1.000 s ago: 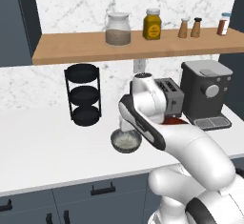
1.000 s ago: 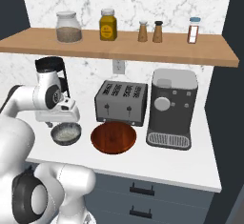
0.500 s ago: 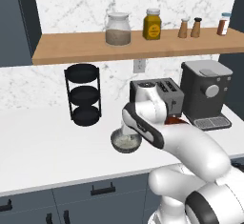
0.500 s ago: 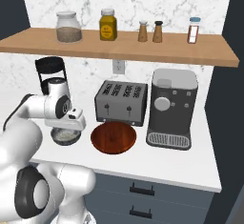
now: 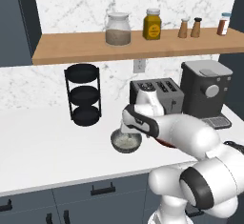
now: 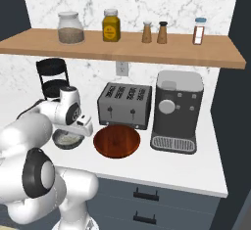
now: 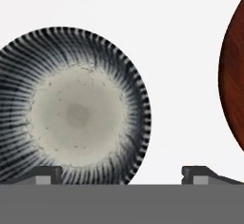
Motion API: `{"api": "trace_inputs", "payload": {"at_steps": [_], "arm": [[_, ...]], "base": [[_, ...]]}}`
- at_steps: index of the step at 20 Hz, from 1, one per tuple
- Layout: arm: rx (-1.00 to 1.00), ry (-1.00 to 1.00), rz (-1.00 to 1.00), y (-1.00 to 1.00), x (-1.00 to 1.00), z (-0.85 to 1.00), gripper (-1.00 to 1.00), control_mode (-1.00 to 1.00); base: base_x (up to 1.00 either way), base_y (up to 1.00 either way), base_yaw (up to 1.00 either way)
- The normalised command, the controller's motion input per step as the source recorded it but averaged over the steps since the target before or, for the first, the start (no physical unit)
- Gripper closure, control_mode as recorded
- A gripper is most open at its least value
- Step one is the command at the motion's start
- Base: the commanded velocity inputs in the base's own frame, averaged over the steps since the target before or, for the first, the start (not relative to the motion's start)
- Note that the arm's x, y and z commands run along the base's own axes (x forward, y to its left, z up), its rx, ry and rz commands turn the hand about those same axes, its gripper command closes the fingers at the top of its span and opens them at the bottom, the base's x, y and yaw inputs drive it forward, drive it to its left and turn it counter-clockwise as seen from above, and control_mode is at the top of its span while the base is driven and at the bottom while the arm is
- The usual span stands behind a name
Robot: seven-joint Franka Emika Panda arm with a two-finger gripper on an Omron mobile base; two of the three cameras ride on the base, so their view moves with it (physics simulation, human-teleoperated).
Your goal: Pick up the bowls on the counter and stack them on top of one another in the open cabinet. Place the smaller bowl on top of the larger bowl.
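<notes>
Nothing stacked yet — grey bowl (image 7: 71, 106) and red bowl (image 6: 116, 141) both sit on the tabletop (image 5: 43, 151); fingers (image 7: 121, 174) spread wide, empty, shelf (image 6: 122, 50) waiting.

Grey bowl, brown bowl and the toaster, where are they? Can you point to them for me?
grey bowl (image 7: 76, 113), hand view, on its pale speckled inside.
brown bowl (image 6: 116, 141), right base view, on the middle of its glossy inside.
toaster (image 6: 123, 107), right base view, on its front face.
</notes>
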Motion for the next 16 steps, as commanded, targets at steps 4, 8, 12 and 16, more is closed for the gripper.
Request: {"api": "trace_inputs", "payload": {"at_steps": [4,8,12,16], "arm": [[0.0,0.0,-0.07,0.0,0.27,-0.33,-1.0,-1.0],[0.0,0.01,-0.02,0.0,0.04,-0.11,-1.0,-1.0],[0.0,0.01,0.0,0.0,0.0,-0.24,-1.0,-1.0],[0.0,0.0,0.0,0.0,0.0,-0.4,-1.0,-1.0]], "base": [[0.0,0.0,0.0],[0.0,0.0,0.0],[0.0,0.0,0.0],[0.0,0.0,0.0]]}}
